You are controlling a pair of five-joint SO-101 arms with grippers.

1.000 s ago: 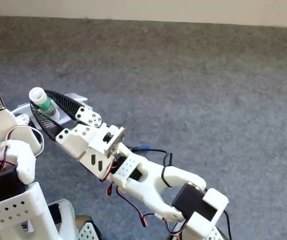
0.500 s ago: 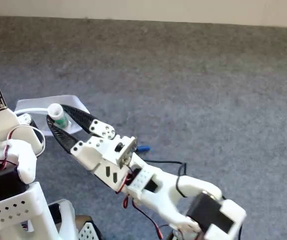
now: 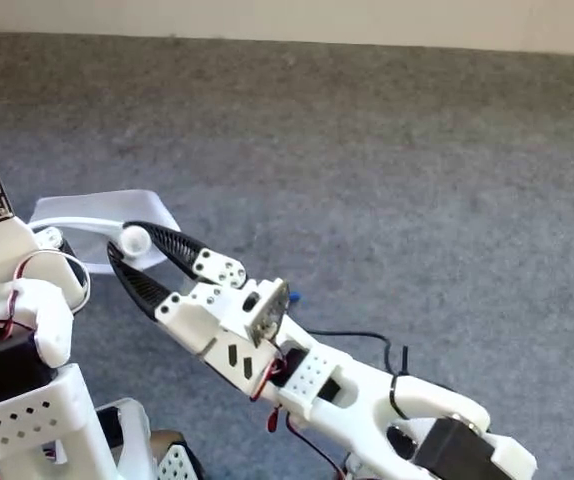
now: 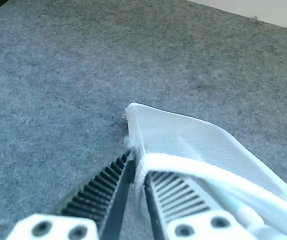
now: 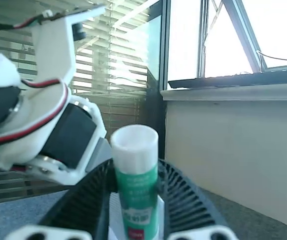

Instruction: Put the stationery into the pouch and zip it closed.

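The glue stick (image 5: 135, 190) stands upright, pinched in the right gripper (image 3: 127, 252), just beside the clear pouch (image 4: 193, 140); the left gripper (image 4: 136, 165) clamps the pouch's edge, seemingly keeping its mouth open; insertion is in hand; next, the stick needs lowering into the opening and releasing.

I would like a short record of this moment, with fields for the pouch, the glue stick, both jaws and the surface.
pouch: clear, one edge pinched in the left jaws
glue stick: white cap, green label, at the pouch; inside or not, cannot tell
left jaws: shut on the pouch
right jaws: shut on the glue stick
surface: grey felt
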